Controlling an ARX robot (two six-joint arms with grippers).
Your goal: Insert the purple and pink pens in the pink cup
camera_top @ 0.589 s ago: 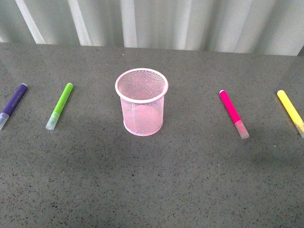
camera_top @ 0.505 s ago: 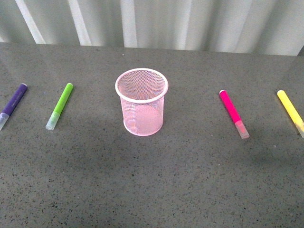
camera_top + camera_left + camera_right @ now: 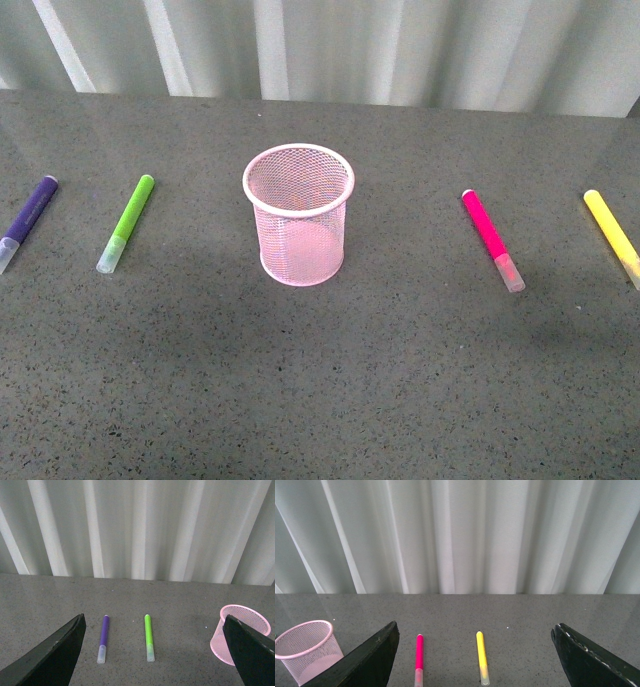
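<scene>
I see a lime-green marker (image 3: 127, 222) lying flat on the left of the grey speckled desk (image 3: 330, 380), pale cap toward me. Yellow marker (image 3: 612, 237) lies far right. Pale pleated curtain (image 3: 350, 45) hangs behind.

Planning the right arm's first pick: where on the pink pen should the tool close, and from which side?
On the pink pen, I'd take the magenta mid-barrel, not the pale cap. Come straight down, jaws across its length: it lies flat on the table, with the yellow pen and pink cup well apart on either side. The right tool is open.
</scene>
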